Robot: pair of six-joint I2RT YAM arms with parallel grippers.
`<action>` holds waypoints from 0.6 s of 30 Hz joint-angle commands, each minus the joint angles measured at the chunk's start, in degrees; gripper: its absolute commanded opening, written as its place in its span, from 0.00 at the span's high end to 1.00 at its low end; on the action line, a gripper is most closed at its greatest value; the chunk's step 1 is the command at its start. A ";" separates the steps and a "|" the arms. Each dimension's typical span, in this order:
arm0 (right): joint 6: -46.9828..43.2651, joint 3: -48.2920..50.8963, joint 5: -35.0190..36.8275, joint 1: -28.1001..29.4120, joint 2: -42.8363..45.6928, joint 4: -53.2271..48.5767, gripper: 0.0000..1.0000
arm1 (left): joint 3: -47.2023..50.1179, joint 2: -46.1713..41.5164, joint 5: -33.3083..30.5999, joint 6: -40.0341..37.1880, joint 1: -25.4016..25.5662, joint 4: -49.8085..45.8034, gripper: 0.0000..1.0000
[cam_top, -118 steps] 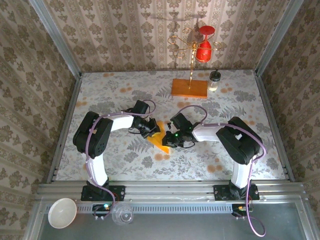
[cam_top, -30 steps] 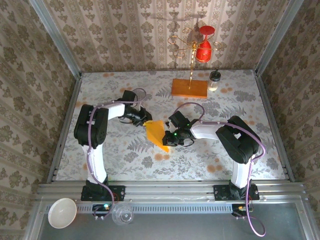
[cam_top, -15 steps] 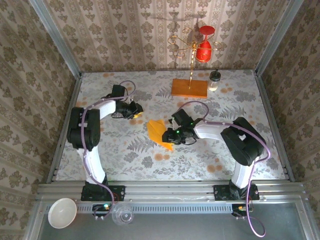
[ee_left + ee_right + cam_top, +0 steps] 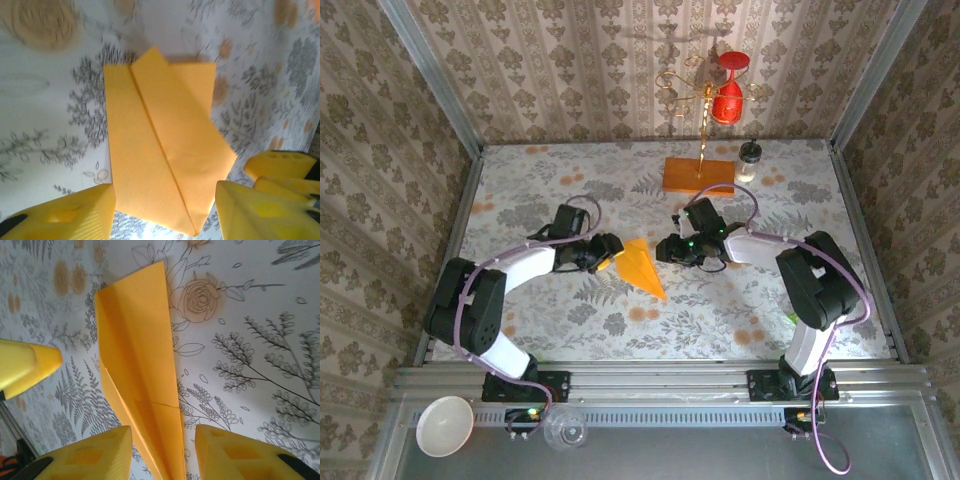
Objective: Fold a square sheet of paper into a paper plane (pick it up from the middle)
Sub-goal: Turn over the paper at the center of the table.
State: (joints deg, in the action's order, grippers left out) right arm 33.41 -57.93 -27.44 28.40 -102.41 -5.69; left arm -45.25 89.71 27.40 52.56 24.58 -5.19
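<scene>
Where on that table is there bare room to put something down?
Bare: the far-left corner, between the left wall and the wooden block; and the near strip between the paper plane and the front rail. Crowded: the middle, where the left hand and right hand flank the plane.

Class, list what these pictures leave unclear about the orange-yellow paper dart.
Right wrist: narrow end of the orange-yellow paper dart, cut off by the bottom edge at the right gripper.
Top external: its creases, too small.
Left wrist: whether the left gripper touches it, its fingers cover contact.
All views: its underside, face down.
</scene>
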 commanded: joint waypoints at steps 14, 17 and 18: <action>-11.85 -12.47 -6.16 2.80 -11.62 -7.70 0.71 | 3.15 -0.24 -0.68 6.62 1.16 7.13 0.41; -13.21 -13.78 -4.55 2.47 -11.64 -9.06 0.83 | 3.33 -1.03 -0.63 6.33 1.09 7.40 0.41; -13.03 -13.58 -4.66 2.28 -10.93 -8.50 0.87 | 3.48 -1.47 -0.51 6.25 1.11 7.69 0.41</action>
State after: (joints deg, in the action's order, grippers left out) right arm 22.65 -69.97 -32.14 31.11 -113.65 -12.10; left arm -42.76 89.71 26.96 58.30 25.58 1.21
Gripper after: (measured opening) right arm 0.155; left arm 0.591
